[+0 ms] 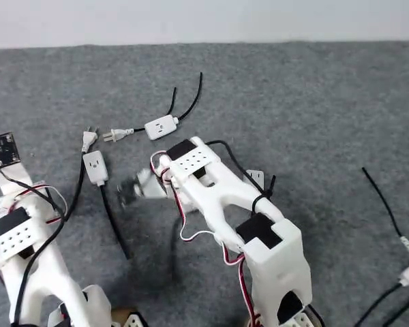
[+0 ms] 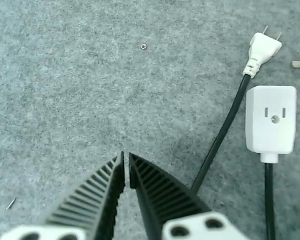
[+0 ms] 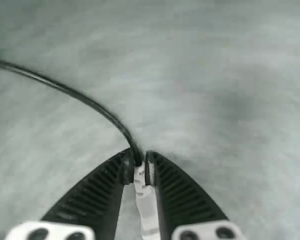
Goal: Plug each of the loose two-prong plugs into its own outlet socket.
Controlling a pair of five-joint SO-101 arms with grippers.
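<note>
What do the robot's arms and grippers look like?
The left arm and right arm are white plastic with black motor blocks and red, black and white wires. The left gripper and right gripper are black ribbed wedges on white bases.

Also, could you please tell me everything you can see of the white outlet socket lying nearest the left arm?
The outlet socket is a white, plastic-looking block with rounded corners. It lies flat on the grey carpet, face up, its two slots and round hole empty. A short white collar at one end leads into its black cord. A loose two-prong plug lies just beyond the other end, its cord running close along the socket's side; contact is unclear. Nothing grips it.
</note>
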